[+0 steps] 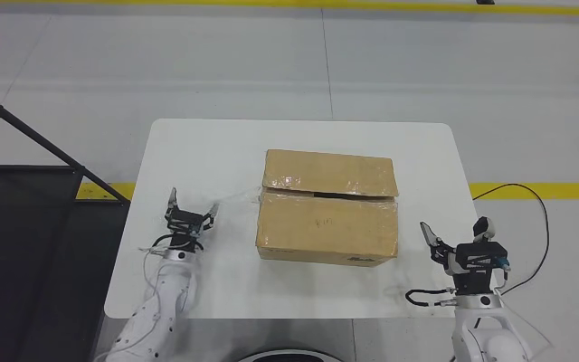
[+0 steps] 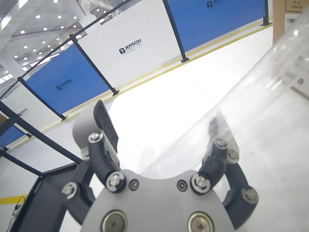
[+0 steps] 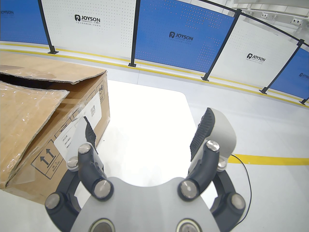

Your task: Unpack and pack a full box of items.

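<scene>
The cardboard box [image 1: 327, 206] stands in the middle of the white table [image 1: 217, 154]. Its two top flaps are folded down, with a dark narrow gap between them. In the right wrist view the nearer flap [image 3: 29, 105] carries wrinkled clear film, and its edge stands a little above the box side. A strip of clear tape [image 2: 265, 78] goes from the left end of the box to the left gripper [image 1: 192, 208] and lies on one of its fingers [image 2: 214, 126]. The jaws of this gripper are spread, and it is near the left side of the box. The right gripper [image 3: 147, 124] is near the right side of the box, not touching it, also with spread jaws and nothing between them.
</scene>
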Motion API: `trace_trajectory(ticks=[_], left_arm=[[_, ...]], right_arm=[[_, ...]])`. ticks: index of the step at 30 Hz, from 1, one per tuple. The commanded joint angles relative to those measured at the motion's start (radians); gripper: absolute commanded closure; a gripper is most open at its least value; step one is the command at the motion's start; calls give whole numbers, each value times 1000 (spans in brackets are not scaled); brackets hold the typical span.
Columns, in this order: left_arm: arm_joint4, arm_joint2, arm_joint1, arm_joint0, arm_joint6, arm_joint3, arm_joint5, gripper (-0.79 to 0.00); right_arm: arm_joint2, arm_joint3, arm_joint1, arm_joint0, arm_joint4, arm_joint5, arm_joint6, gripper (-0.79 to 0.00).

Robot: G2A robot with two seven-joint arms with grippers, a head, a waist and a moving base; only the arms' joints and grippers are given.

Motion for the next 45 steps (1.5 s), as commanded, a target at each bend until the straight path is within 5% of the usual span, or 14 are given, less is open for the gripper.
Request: trace_trajectory(ticks=[1, 13, 23, 27, 35, 45], left_arm=[[3, 2, -1, 5, 8, -3, -16, -785], [66, -42, 19, 149, 35, -160, -185, -785], [58, -141, 46, 333, 174, -333, -362, -785], [26, -185, 54, 394, 253, -391, -408, -785], [-55, -241, 59, 446, 321, -439, -464, -785], [-73, -243, 58, 446, 327, -437, -466, -785]], right_arm=[[0, 0, 0, 0, 0, 0, 0, -785], [0, 0, 0, 0, 0, 0, 0, -785], [16, -83, 2, -2, -66, -37, 43, -785], [30, -141, 5, 9, -29, -117, 127, -785], [106, -146, 21, 94, 315, -442, 361, -785], [126, -148, 24, 109, 371, -463, 421, -785]])
